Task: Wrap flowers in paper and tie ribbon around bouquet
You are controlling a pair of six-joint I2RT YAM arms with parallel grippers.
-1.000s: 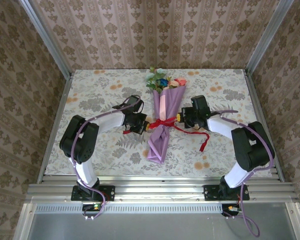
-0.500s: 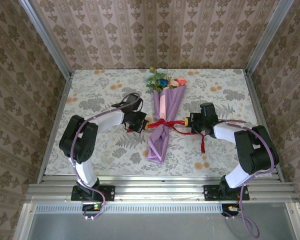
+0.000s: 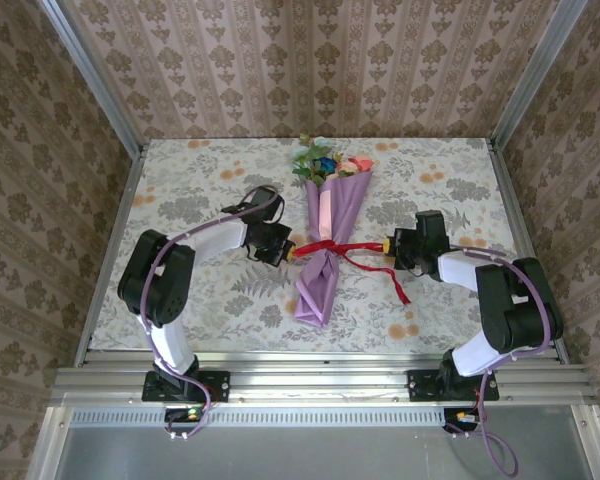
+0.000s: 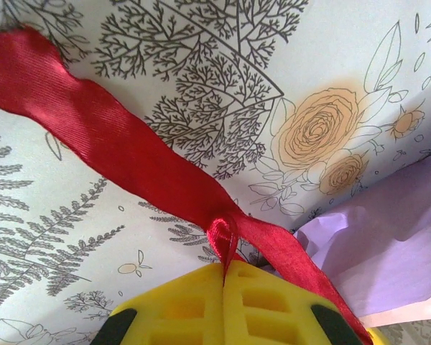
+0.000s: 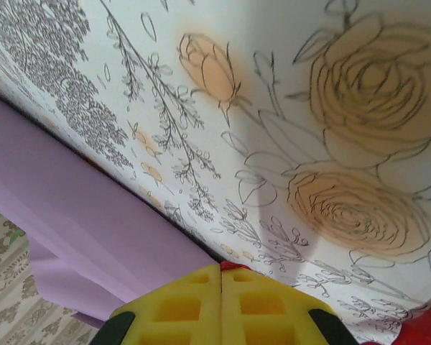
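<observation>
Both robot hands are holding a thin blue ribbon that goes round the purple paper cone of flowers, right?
Not quite: the thin ribbon is bright red, not blue, and the left wrist view shows it close up. The rest holds: the left gripper and the right gripper each pinch a part of it, and it goes round the lilac-purple paper bouquet.
</observation>
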